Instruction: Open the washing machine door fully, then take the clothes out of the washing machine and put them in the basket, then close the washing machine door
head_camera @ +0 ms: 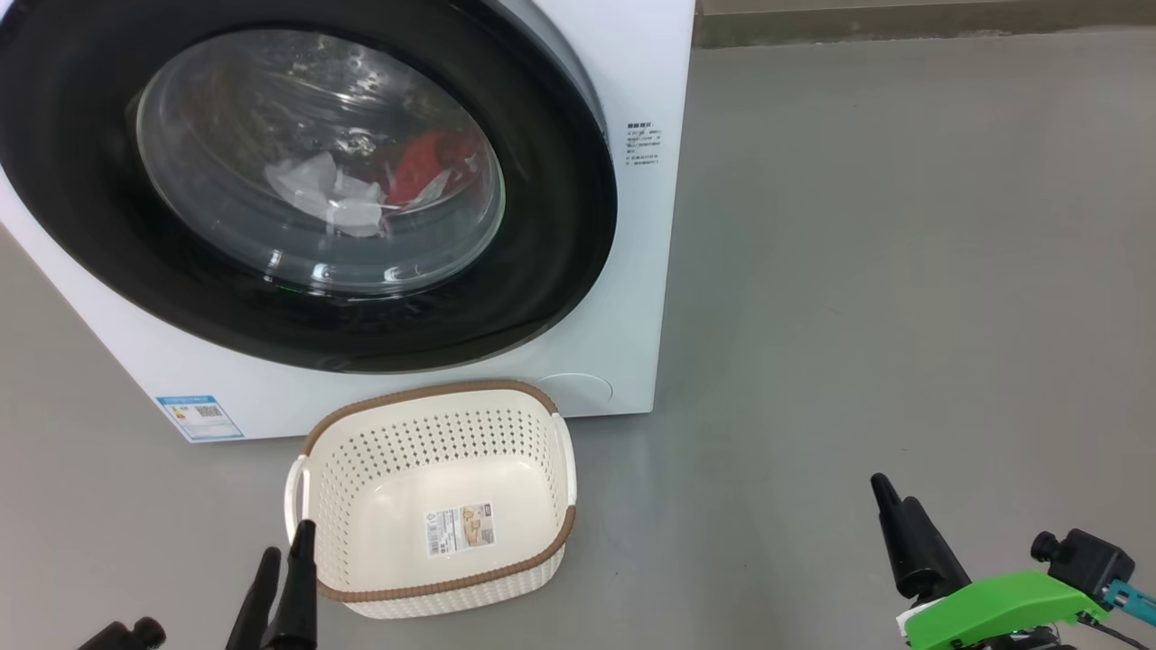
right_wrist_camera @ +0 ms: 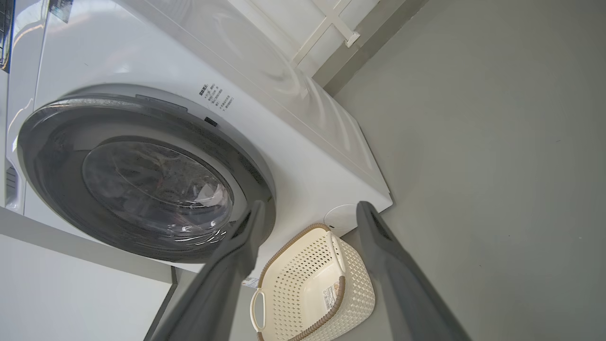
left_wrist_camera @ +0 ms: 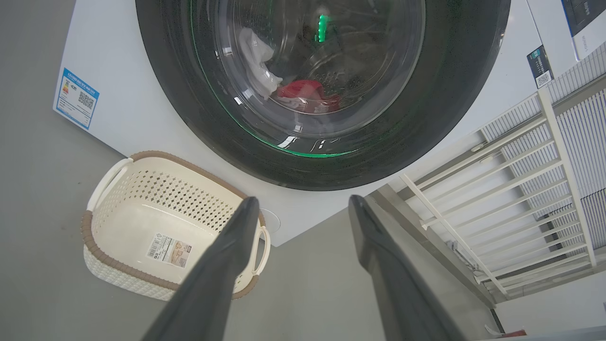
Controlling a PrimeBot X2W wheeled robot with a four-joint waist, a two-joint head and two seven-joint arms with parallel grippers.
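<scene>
- The washing machine [head_camera: 632,271] has the washing machine door [head_camera: 560,226] shut. The clothes [head_camera: 361,190], one red and one white, lie in its drum behind the glass.
- The basket [head_camera: 433,397] stands just before the machine, a paper label [head_camera: 461,529] on its bottom.
- A grey floor [head_camera: 903,271] carries both, and a white slatted frame [left_wrist_camera: 521,189] stands beside the machine.
- The left end effector [head_camera: 287,540] and right end effector [head_camera: 894,492] hang before the machine, fingers wide, holding nothing.

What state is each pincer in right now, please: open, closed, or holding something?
Left pincer: open, holding nothing.
Right pincer: open, holding nothing.
</scene>
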